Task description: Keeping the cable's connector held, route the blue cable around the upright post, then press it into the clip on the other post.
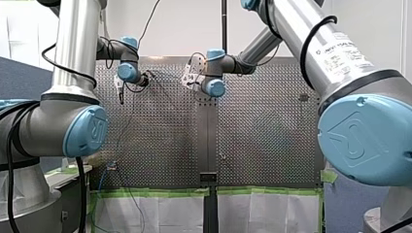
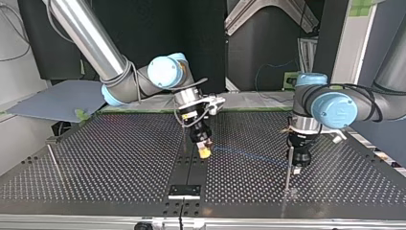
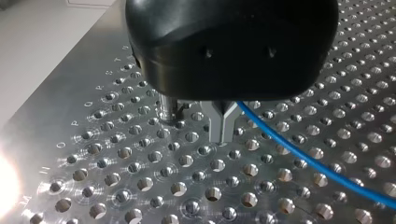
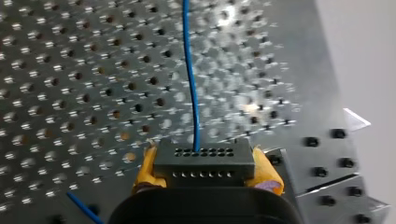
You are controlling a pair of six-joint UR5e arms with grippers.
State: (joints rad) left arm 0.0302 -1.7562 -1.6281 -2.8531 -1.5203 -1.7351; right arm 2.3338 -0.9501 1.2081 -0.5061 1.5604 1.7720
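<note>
My right gripper [image 2: 205,151] hangs over the middle of the perforated table, its yellow pads [image 4: 148,167] shut on the dark connector [image 4: 204,160]. The blue cable [image 4: 190,88] leaves the connector and stretches low across the table [image 2: 249,157] to my left gripper [image 2: 297,168]. That black gripper [image 3: 223,133] has its metal fingers shut, and the cable [image 3: 308,158] comes out right at them. It stands close beside a thin upright post [image 2: 287,172], whose base [image 3: 166,112] shows next to the fingers. A second thin post [image 2: 54,162] stands far off at the top view's left.
A black bracket [image 2: 184,191] sits at the table's middle by the top view's near edge. Bolted plates [image 4: 327,173] lie beside my right gripper. Slack cable [image 1: 121,131] trails from my left gripper to the table's taped edge [image 1: 145,192].
</note>
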